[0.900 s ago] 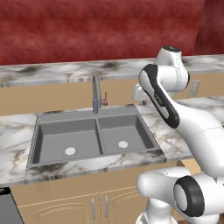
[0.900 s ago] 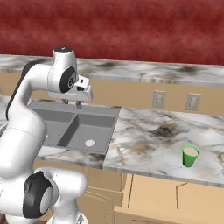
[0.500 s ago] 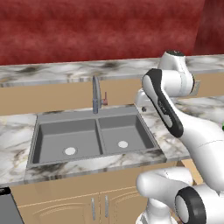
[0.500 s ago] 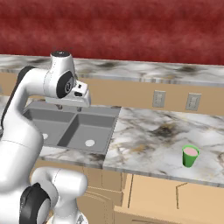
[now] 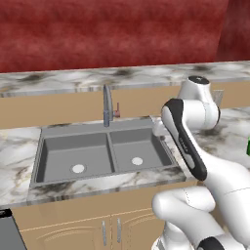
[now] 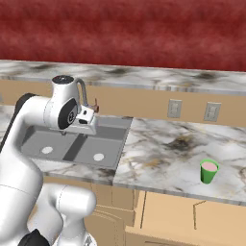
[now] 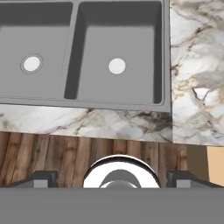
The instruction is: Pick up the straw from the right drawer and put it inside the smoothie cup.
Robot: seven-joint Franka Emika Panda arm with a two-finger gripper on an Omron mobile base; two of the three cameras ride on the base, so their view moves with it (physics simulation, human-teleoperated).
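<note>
The claw [image 7: 112, 177] hangs above the near edge of the double-basin sink [image 7: 83, 52], looking straight down. In the hand view its two dark fingertips [image 7: 41, 178] sit far apart at the bottom corners, so it is spread wide and holds nothing. In the right base view the wrist is over the sink's right basin, with the faucet [image 5: 107, 105] just behind it.

The smoothie cup [image 6: 208, 171] stands upright on the marble desk [image 6: 163, 149], well to the right of the sink and near the front edge; pink filling shows inside its rim. From the left base view only a green sliver of it peeks past the arm at the right border. The right drawer [image 6: 192, 216] is open, its light-tan inside showing below the desk, under the cup. It is pulled out, and the thin, bent straw lies inside it, below and slightly left of the cup.

Judged risks from here: the arm is far left of both drawer and cup, so a long sweep right at desk height could clip the cup and tip it. The straw is thin, and a slightly off-centre pinch would likely miss it or flick it away. Reaching down into a shallow drawer also risks the fingers striking its front panel.
</note>
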